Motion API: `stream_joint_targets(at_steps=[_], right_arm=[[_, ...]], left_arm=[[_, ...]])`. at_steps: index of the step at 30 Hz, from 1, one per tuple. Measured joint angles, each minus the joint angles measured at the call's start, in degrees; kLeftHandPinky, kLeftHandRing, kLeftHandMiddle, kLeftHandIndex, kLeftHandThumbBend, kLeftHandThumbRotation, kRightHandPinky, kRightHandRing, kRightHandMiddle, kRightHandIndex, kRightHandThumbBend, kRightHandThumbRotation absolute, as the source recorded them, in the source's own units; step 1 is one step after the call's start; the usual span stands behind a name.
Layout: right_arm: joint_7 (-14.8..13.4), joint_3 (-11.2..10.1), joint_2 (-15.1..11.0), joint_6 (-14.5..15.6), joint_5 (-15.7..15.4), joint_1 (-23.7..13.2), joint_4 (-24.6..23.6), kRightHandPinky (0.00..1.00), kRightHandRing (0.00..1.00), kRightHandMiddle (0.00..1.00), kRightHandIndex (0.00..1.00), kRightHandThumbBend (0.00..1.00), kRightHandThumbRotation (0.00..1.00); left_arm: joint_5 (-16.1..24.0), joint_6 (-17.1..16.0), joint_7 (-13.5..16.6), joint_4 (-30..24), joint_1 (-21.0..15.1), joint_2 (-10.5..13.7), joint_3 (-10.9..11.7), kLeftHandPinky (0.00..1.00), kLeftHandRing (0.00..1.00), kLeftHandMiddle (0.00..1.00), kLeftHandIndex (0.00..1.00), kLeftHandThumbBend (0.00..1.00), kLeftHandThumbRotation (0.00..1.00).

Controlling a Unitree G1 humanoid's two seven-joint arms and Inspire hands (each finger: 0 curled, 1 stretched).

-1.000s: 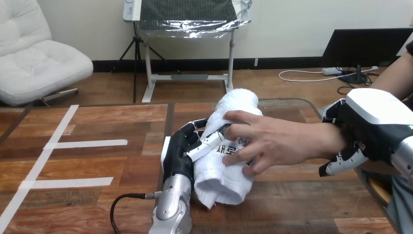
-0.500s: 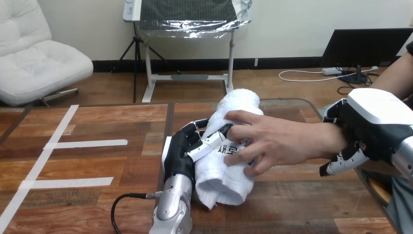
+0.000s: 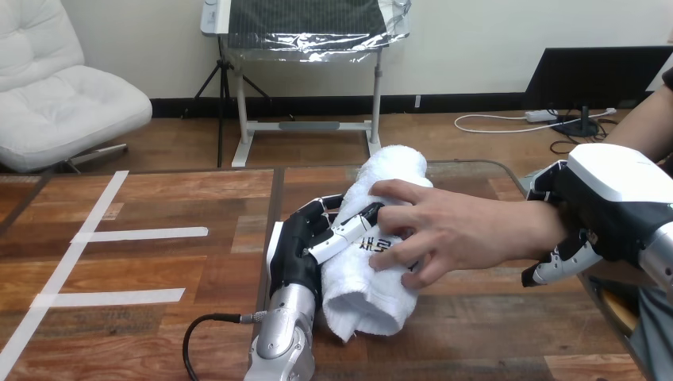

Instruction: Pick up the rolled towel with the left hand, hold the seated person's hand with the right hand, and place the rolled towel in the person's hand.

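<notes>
Black-and-white left hand (image 3: 298,254) grips the white rolled cloth towel (image 3: 373,294); the person's hand (image 3: 452,234) lies on the towel, and the right hand (image 3: 611,206) clasps the person's wrist (image 3: 548,226). Releasing the towel likely remains.

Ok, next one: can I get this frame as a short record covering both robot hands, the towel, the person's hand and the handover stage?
left hand: fingers curled round the rolled towel
right hand: over the person's wrist, its fingers curling under it
person's hand: spread against the towel's side, touching it
stage: towel at the person's hand, left hand not yet released
</notes>
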Motion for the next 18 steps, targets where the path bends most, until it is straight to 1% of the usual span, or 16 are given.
stream_joint_targets(at_steps=[14,18], right_arm=[[0.0,-0.7,0.0,0.0,0.0,0.0,-0.6,0.34,0.39,0.47,0.48,0.87,0.0],[0.0,-0.7,0.0,0.0,0.0,0.0,-0.9,0.34,0.39,0.47,0.48,0.87,0.0]], left_arm=[[-1.5,0.0,-2.0,0.0,0.0,0.0,0.0,0.24,0.32,0.41,0.47,0.71,0.07],[-1.9,0.0,-2.7,0.0,0.0,0.0,0.0,0.24,0.33,0.42,0.47,0.71,0.08]])
